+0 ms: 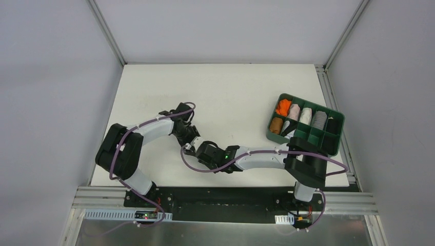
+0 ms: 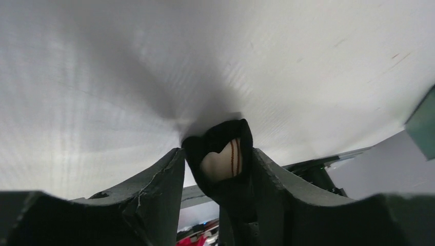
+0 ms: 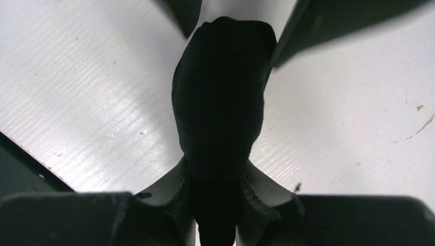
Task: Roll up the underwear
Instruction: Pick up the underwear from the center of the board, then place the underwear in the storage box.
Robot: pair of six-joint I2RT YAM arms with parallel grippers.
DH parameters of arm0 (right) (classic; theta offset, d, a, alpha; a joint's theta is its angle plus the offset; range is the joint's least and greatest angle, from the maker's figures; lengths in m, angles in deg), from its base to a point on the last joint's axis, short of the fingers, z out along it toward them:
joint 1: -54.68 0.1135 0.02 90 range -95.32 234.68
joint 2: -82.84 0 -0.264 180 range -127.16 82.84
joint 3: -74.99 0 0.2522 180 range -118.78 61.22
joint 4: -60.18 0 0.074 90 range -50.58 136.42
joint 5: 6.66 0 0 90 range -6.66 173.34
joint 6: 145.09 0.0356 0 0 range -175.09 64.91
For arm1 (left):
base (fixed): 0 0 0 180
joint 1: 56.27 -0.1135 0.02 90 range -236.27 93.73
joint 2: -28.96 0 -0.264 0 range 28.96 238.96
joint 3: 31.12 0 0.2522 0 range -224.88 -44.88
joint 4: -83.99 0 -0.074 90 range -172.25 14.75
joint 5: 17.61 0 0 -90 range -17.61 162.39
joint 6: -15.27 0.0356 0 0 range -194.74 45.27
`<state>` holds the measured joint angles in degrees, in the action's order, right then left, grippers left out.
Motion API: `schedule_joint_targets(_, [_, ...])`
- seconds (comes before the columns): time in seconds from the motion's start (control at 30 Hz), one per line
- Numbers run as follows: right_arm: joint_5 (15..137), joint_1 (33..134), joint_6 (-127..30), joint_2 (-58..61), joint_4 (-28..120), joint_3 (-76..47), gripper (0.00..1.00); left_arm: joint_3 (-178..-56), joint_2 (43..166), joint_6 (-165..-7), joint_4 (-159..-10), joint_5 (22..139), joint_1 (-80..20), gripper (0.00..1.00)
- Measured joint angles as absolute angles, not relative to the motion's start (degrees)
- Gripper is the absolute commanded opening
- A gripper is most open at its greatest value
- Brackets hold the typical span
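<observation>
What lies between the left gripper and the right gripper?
The underwear, bunched into a dark bundle, fills that stretch: one end is in the right gripper, the other reaches into the left gripper. The right wrist view shows it best.

A white counter (image 1: 220, 87) stands inside a booth with plain grey walls (image 1: 51, 77). Aluminium frame rails (image 1: 106, 32) rise at the far corners. At the near edge lie a black strip (image 1: 220, 197) and a shiny metal plate (image 1: 220, 233). The light is soft and even.
</observation>
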<state>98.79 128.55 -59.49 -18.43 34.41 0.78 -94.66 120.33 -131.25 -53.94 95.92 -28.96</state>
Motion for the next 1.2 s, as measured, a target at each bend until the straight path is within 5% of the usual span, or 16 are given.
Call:
schedule_joint_targets(0.17, [98.5, 128.5, -58.4, -17.0, 35.1, 2.5, 0.0, -96.0, 117.4, -129.1, -52.6, 96.3, -35.1, 0.58])
schedule_joint_targets(0.63, [100.4, 124.2, -56.7, -9.8, 27.6, 4.1, 0.0, -100.8, 109.5, -125.0, -47.1, 99.4, -44.5, 0.57])
schedule_joint_targets(0.93, [99.4, 95.2, -55.3, 13.2, 16.7, 5.0, 0.0, -102.0, 104.3, -124.6, -44.6, 102.0, -45.5, 0.56])
schedule_joint_targets(1.2, [98.2, 71.3, -55.6, 22.0, 8.3, 5.8, 0.0, -103.0, 104.3, -124.6, -43.8, 103.6, -45.5, 0.56])
